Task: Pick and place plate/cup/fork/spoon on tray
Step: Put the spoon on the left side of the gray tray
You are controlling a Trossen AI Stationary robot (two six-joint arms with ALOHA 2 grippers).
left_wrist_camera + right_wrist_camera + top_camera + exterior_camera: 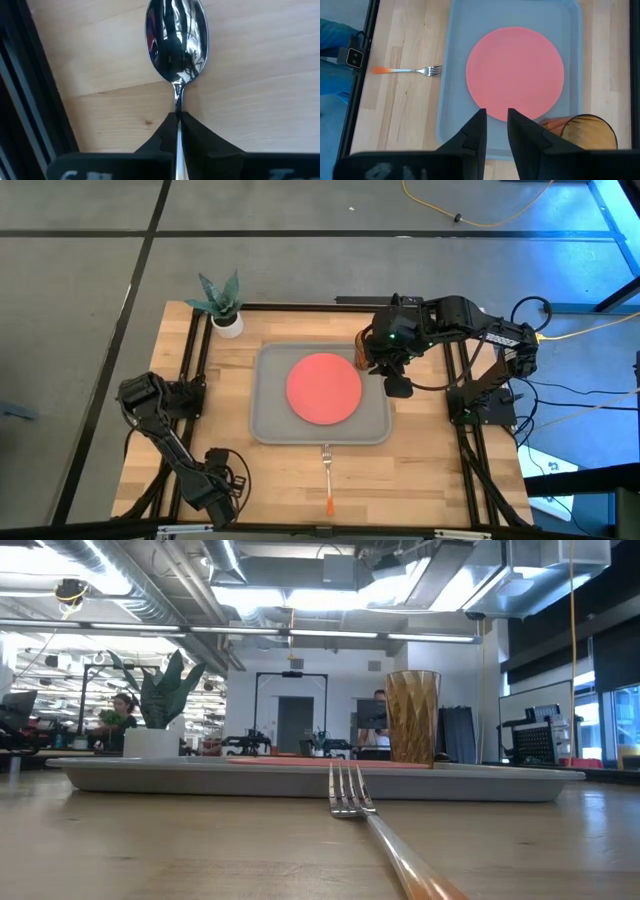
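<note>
Left wrist view shows us the left gripper [178, 119] with its jaws drawn together on the thin neck of the spoon [176, 42], just below the round bowl, while the spoon lies on the wooden worktop [260, 75] at the near left corner, well apart from the tray [262, 420]. We judge the main risk to be the grip itself: the neck is narrow and polished, and with so little metal between the jaws the spoon could pivot or slip out as it is lifted, the heavy bowl swinging downward. A tilted spoon could then catch the tray's raised rim on the way in. We also see a dark frame rail beside the spoon, which a careless lift might brush.

In the high view the plate [324, 388] lies flat in the middle of the tray and the cup [366, 348] stands upright in the tray's far right corner, touching or just beside the plate's edge; we cannot tell which. The fork [327, 475] lies on the worktop just in front of the tray, tines toward it, not yet placed.

The right gripper [496, 122] hangs above the tray near the cup, its jaws parted by a narrow gap and holding nothing; a sideways move could knock the cup over
</note>
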